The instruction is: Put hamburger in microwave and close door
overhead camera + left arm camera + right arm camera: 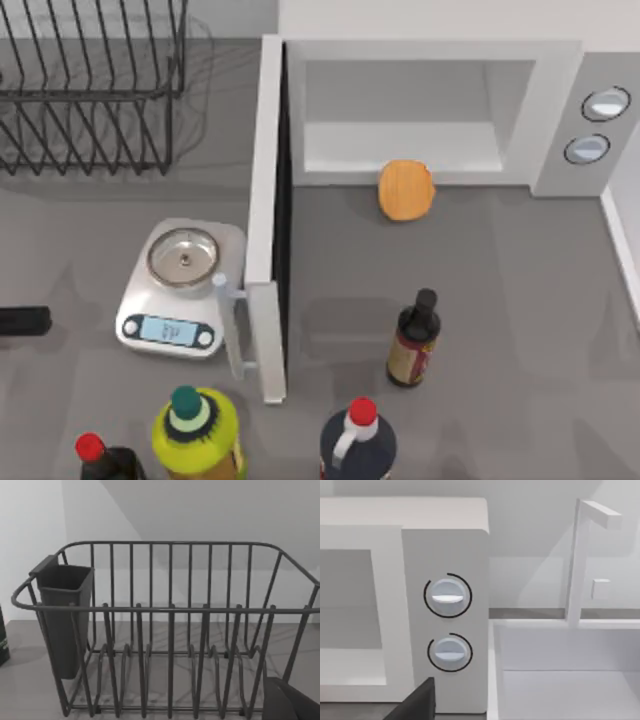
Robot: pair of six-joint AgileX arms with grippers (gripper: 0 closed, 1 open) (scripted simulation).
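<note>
Our left gripper (22, 320) sits at the table's left edge as a dark stub, and we cannot tell how its fingers stand; our right gripper's dark tip (417, 702) pokes in below the microwave's knobs, its fingers likewise impossible to judge.

Nearest us stand a red-capped dark bottle (105, 458), a fat yellow-green bottle with a teal cap (198, 432) and a dark blue jug with a red cap (357, 440). Farther in, a small dark sauce bottle (414, 340) stands right of the tall thin white door (265, 215), which is swung wide open, and a white kitchen scale (178, 288) lies just left of it.

Beyond, the small round orange-tan hamburger (405, 189) rests on the table at the large white microwave's (560, 110) cavity lip. A dark wire dish rack (170, 630) stands far left.
</note>
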